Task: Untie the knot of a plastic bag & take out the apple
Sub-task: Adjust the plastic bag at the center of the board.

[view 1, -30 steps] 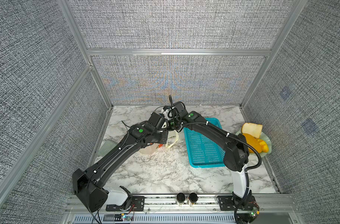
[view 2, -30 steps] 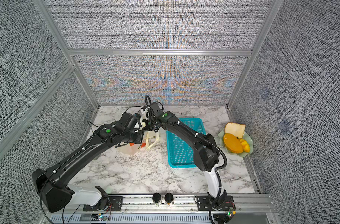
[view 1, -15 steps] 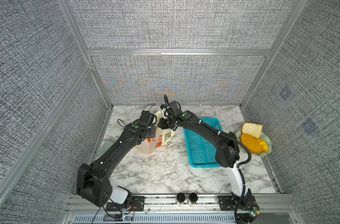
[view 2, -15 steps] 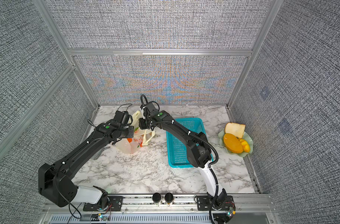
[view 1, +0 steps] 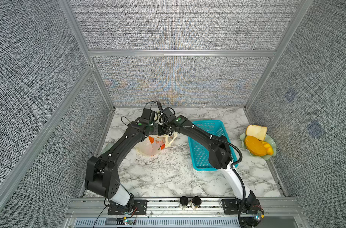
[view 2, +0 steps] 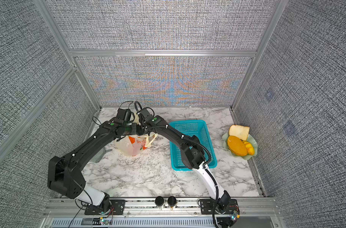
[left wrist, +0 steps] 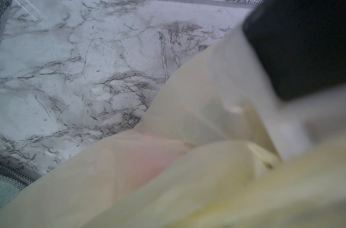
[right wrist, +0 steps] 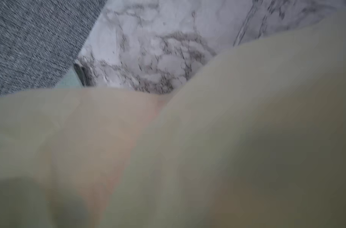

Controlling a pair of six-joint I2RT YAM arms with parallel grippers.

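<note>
- In both top views, the two black wrists are crowding together over the plastic bag (view 1: pixel 155 146) (view 2: pixel 132 147). They are hiding the knot and the fingertips of the left gripper (view 1: pixel 154 130) and the right gripper (view 1: pixel 165 130).
- The left gripper is sitting clenched tight at the bag's top, though what it is pinching cannot be told. Whether the right gripper is released or clamped cannot be told either.
- The bag is standing directly beneath both grippers, with a loose handle loop (view 1: pixel 170 139) drooping on the right gripper's side.
- A turquoise basket (view 1: pixel 217 126) is lying further out on that side, partly under the right arm, and a green plate (view 1: pixel 271 156) of food is sitting well beyond it. A marble tabletop (view 1: pixel 168 177) and grey woven walls (view 1: pixel 178 25) are enclosing the scene.
- In the left wrist view, blurred pale yellow film of the bag (left wrist: pixel 187 177) is filling the near field. A pinkish patch (left wrist: pixel 148 163) is glowing through it, too soft to identify. A dark block (left wrist: pixel 306 49) is cutting off one corner, and marble is spreading behind.
- In the right wrist view, bag film (right wrist: pixel 247 118) is smothering the lens, heavily blurred, so the grasp cannot be read. Marble and grey wall are peeking past it.
</note>
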